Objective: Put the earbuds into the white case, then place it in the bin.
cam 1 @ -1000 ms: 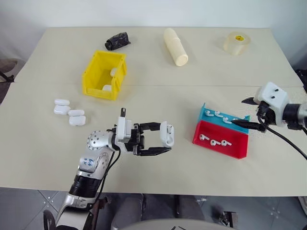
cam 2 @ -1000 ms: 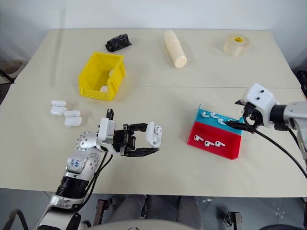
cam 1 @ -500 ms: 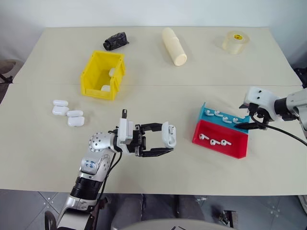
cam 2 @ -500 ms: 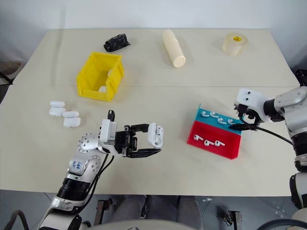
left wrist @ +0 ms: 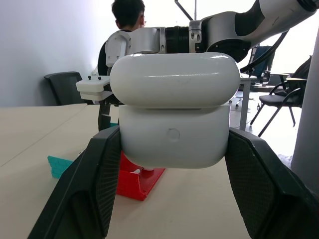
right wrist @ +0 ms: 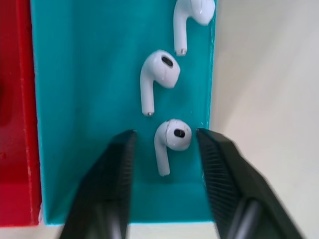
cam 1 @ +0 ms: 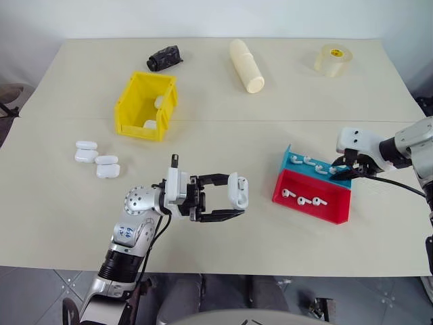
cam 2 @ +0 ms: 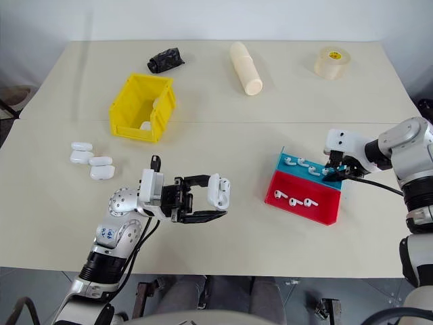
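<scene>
My left gripper [cam 1: 233, 196] is shut on the white case [cam 1: 237, 189], holding it above the table's front middle; in the left wrist view the case [left wrist: 174, 109] sits between both fingers with its lid on top. My right gripper [cam 1: 339, 170] points down into the right end of the teal tray [cam 1: 295, 166]. In the right wrist view its fingers [right wrist: 119, 164] stand open on either side of one earbud [right wrist: 172, 137], with a gap on each side. More earbuds [cam 1: 308, 161] lie along the teal tray. The yellow bin [cam 1: 128, 112] stands at the back left.
A red tray [cam 1: 318, 211] with earbuds [cam 1: 301, 198] adjoins the teal one. Several spare cases [cam 1: 95, 157] lie left of my left arm. White cases [cam 1: 150, 124] lie in the bin. A cream roll [cam 1: 247, 66], a tape roll [cam 1: 333, 59] and a black object [cam 1: 164, 57] sit at the back.
My right gripper has tipped down and shifted left onto the teal tray's right end, and its fingers have narrowed around an earbud. The left gripper and case have not moved.
</scene>
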Controlling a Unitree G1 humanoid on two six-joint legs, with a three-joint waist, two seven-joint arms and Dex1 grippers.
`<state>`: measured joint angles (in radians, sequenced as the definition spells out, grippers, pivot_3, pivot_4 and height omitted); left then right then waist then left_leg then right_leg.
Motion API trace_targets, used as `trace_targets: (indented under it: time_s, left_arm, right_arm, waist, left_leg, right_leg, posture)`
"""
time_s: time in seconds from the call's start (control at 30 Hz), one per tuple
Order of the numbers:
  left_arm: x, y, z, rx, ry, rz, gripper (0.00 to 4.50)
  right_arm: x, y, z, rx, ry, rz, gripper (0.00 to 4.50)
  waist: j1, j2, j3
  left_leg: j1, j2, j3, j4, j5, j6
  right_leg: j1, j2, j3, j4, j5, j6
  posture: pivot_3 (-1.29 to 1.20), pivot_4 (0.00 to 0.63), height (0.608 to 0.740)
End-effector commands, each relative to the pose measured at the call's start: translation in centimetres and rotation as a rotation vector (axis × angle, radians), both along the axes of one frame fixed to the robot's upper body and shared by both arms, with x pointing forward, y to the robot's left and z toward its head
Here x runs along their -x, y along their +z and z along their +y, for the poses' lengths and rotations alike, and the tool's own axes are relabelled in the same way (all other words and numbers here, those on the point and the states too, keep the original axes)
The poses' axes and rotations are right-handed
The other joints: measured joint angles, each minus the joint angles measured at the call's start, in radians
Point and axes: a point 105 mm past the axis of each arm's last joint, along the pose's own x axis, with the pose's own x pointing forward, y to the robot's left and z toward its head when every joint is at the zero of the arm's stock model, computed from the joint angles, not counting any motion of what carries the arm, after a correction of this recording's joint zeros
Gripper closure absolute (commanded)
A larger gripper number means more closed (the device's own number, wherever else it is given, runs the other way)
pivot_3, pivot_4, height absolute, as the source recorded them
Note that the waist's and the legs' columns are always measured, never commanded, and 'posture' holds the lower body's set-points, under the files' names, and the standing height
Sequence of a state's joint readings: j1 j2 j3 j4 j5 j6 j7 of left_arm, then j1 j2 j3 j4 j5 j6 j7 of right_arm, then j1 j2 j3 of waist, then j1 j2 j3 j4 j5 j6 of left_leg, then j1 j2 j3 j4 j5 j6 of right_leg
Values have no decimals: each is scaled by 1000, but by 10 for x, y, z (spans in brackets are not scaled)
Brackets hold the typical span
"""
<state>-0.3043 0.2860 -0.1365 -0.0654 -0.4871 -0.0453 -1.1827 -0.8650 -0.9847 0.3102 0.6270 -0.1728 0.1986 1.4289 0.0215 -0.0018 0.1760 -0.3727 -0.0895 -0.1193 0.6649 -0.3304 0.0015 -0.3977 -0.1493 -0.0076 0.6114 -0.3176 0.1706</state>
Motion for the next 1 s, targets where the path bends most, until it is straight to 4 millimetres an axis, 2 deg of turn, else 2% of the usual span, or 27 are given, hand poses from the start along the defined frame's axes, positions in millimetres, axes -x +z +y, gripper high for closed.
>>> trace_targets:
  time_s: [0.03,0.33,0.47,0.6,0.7,0.8,0.9,1.0]
  left_arm:
    - [5,8,0,20,-12,-37,1738]
    - [6,8,-1,24,-16,-36,1738]
    - [5,8,-1,21,-17,-37,1738]
    - [4,9,0,18,-17,-38,1738]
    - [4,9,-1,19,-19,-40,1738]
    - [3,10,-1,20,-19,-41,1738]
    - [2,10,0,20,-15,-42,1738]
    - [-2,11,1,22,-5,-42,1738]
  right_arm:
    - [0,0,-4,42,-14,14,2570]
    - [-2,-5,3,26,-15,15,2570]
    - [-2,-6,4,17,-13,13,3689]
    - [-3,-5,5,-1,-23,-6,3689]
    - [-4,5,4,-18,-33,-46,3689]
    - [-1,24,7,-66,-29,-101,3689]
    - [6,51,18,-174,-10,-159,3689]
    - [17,66,38,-327,3,-169,3689]
  waist:
    - [1,0,0]
    - [0,0,0]
    - [-2,0,0]
    - [-2,0,0]
    - [-2,0,0]
    - [-1,0,0]
    - [0,1,1]
    - [2,1,1]
  left_leg:
    - [0,0,0,0,0,0]
    - [0,0,0,0,0,0]
    - [0,0,0,0,0,0]
    - [0,1,0,1,0,0]
    - [0,1,0,1,0,0]
    - [0,0,0,1,0,0]
    - [-1,0,0,0,0,0]
    - [-2,0,0,0,0,0]
  right_leg:
    - [0,0,0,0,0,0]
    - [0,0,0,0,0,0]
    - [0,0,0,1,0,0]
    - [0,0,0,1,0,0]
    - [0,0,0,1,0,0]
    - [0,0,0,1,0,0]
    - [-1,0,0,1,0,0]
    - [-2,0,0,1,0,0]
  posture:
    - [0,150,740]
    - [0,150,740]
    - [0,150,740]
    - [0,150,740]
    - [0,150,740]
    - [0,150,740]
    - [0,150,740]
    - [0,150,740]
